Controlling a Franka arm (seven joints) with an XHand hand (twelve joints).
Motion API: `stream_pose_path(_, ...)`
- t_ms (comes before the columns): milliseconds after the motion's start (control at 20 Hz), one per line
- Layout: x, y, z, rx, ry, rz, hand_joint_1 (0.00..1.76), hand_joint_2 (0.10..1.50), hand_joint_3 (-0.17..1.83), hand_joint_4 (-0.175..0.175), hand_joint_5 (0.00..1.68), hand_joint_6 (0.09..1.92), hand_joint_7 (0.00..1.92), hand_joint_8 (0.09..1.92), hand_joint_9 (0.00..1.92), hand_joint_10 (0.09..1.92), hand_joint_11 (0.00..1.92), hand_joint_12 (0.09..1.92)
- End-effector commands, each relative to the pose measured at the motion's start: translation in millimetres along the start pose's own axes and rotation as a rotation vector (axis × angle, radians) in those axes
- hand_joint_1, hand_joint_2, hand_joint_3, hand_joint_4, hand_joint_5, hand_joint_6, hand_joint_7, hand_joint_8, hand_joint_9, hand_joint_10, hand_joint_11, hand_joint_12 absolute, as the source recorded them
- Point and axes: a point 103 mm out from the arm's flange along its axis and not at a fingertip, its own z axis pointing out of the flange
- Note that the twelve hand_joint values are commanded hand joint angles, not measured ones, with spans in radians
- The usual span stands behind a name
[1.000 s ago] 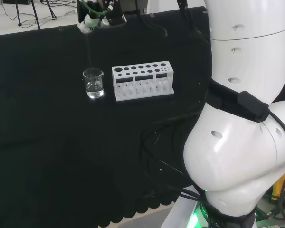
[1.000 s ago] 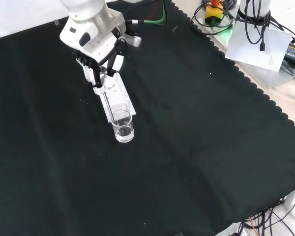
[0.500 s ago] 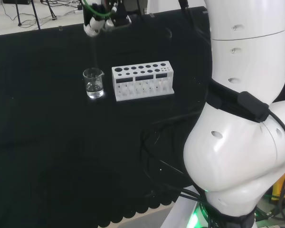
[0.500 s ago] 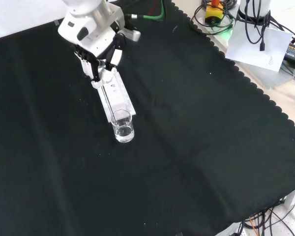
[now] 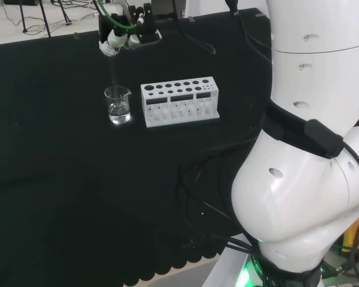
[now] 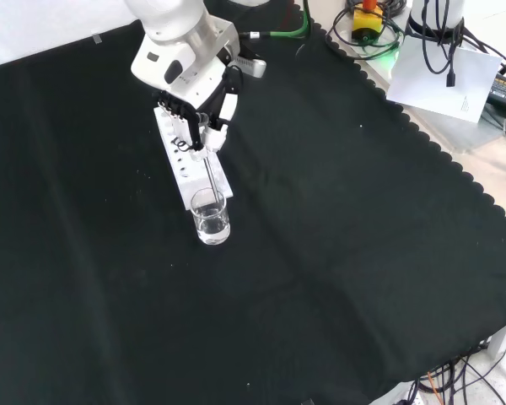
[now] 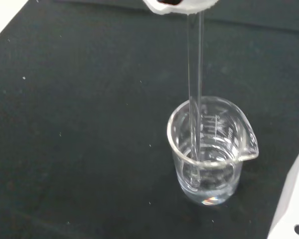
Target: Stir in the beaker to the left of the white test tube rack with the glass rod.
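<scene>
Inside the beaker (image 7: 212, 149): my hand (image 6: 204, 126) pinches the glass rod (image 7: 193, 99); small circles, avoid the wall.

Hand (image 7: 179, 5) blurred, cut off above glass rod (image 7: 194, 74).

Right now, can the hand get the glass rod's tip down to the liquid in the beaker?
Probably yes: the hand holds the glass rod almost upright, its lower end already inside the open beaker, nothing blocking.
</scene>
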Motion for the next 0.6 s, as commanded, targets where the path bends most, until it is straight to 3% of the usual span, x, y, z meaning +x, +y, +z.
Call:
stream_pose_path(50, 12.7, -1.1, -11.4, -0.036, -0.004, -0.02, 1.33, 1.05, -0.17, -0.175, 1.43, 0.09, 1.36, 0.66, 1.61, 0.8, 1.69, 0.5)
stream_pose_path(350, 6.8, 4.2, -14.4, -0.049, -0.014, -0.017, 1.33, 1.05, -0.17, -0.175, 1.43, 0.09, 1.36, 0.66, 1.61, 0.81, 1.69, 0.5)
stream_pose_path(600, -15.3, 4.6, -16.9, -0.05, -0.013, 0.002, 1.33, 1.05, -0.17, -0.175, 1.43, 0.09, 1.36, 0.66, 1.61, 0.81, 1.69, 0.5)
